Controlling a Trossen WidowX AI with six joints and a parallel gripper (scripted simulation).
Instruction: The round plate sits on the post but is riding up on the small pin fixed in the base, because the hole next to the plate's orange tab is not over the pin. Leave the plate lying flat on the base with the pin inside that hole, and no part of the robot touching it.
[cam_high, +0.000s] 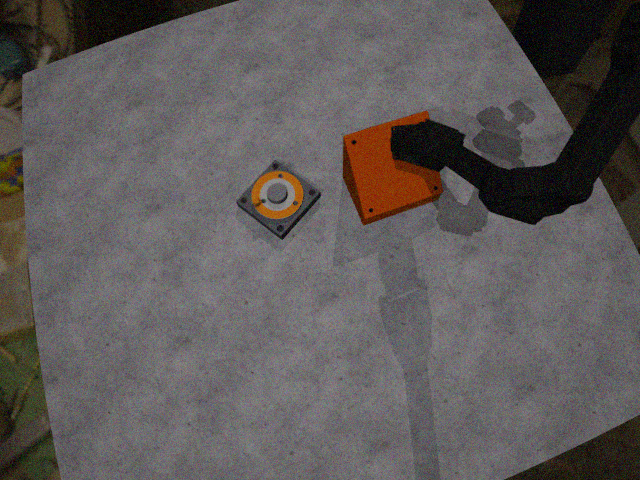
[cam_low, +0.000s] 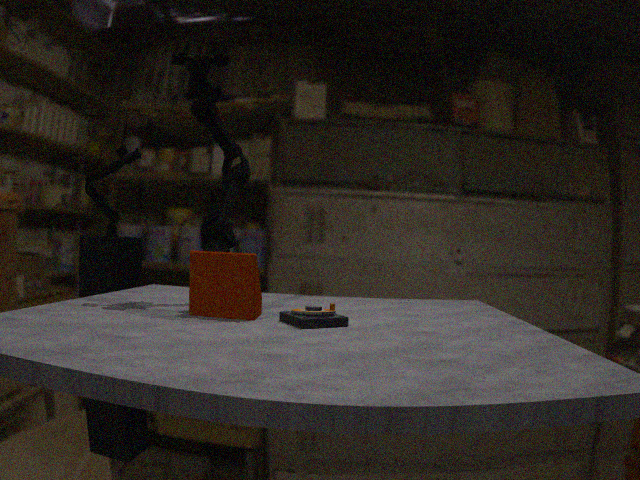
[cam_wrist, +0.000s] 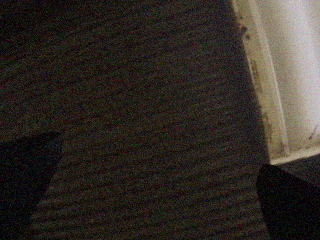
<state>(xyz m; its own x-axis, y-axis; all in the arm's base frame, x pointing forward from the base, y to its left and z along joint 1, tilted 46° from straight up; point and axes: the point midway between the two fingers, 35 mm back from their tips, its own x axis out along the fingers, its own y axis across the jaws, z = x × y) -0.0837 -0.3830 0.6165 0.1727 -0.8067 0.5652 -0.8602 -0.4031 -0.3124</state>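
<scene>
The gripper (cam_high: 413, 144) hangs above the far corner of the orange block (cam_high: 385, 173), its fingers spread wide with nothing between them. Past the block, well apart from the gripper, the round plate (cam_high: 277, 194) sits on the dark square base (cam_high: 279, 198) on the table (cam_high: 206, 335). In the exterior view the plate's orange tab (cam_low: 331, 306) stands on the side away from the block.
</scene>
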